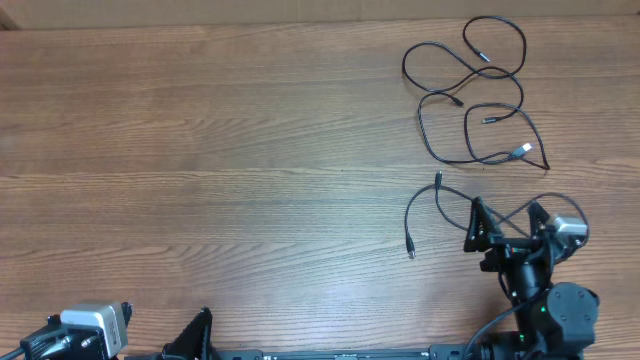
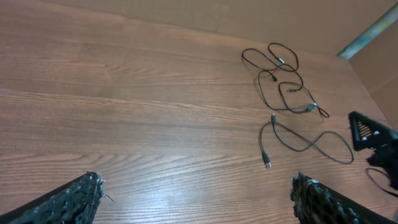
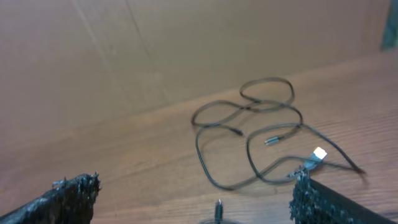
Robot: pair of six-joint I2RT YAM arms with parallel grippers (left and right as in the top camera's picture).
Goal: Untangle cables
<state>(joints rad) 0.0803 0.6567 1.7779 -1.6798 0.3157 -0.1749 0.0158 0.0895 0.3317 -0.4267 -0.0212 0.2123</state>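
- Cables [image 1: 468,105] lie on the counter's [image 1: 200,150] right side. Nearest is one loose strand [image 1: 408,220], just left of and partly beneath the right hand [image 1: 505,212], whose fingers are spread and empty.
- Left hand [image 2: 196,202] is also spread and sits well apart.
- Beyond the right hand is a looped bundle [image 3: 261,130], long axis running away. Its crossings are hard to make out.

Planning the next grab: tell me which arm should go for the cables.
Right. The open right gripper hovers by the near cable, the looped cables just beyond it. The left gripper, also open, sits at the opposite end of the table, far from both.
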